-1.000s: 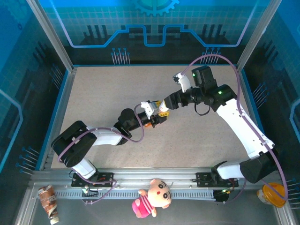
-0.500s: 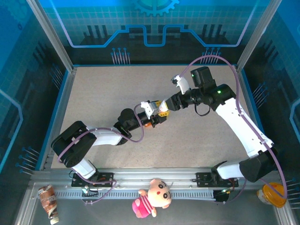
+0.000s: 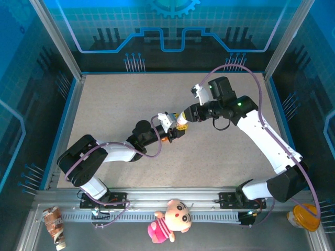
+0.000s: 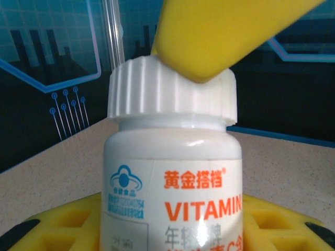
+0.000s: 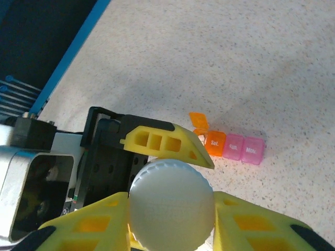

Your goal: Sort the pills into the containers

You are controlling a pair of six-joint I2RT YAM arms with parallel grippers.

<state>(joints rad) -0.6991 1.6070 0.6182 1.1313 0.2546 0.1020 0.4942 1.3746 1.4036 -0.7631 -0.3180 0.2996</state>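
Your left gripper [image 3: 174, 132] grips the white bottle [image 4: 172, 172] by its body and holds it standing up. Your right gripper [image 3: 184, 119] is squeezed onto the ribbed white cap [image 5: 170, 201], with 1 yellow finger touching each side. In the right wrist view, the containers [image 5: 233, 146] lie on the table [image 5: 272, 63] at 2 o'clock from the cap, apart from it. The strip is orange, then pink. 1 orange lid stands up at its 9 o'clock end.

Pink plush doll [image 3: 170, 220], orange jar [image 3: 305, 216], brown wrapper [image 3: 54, 225]
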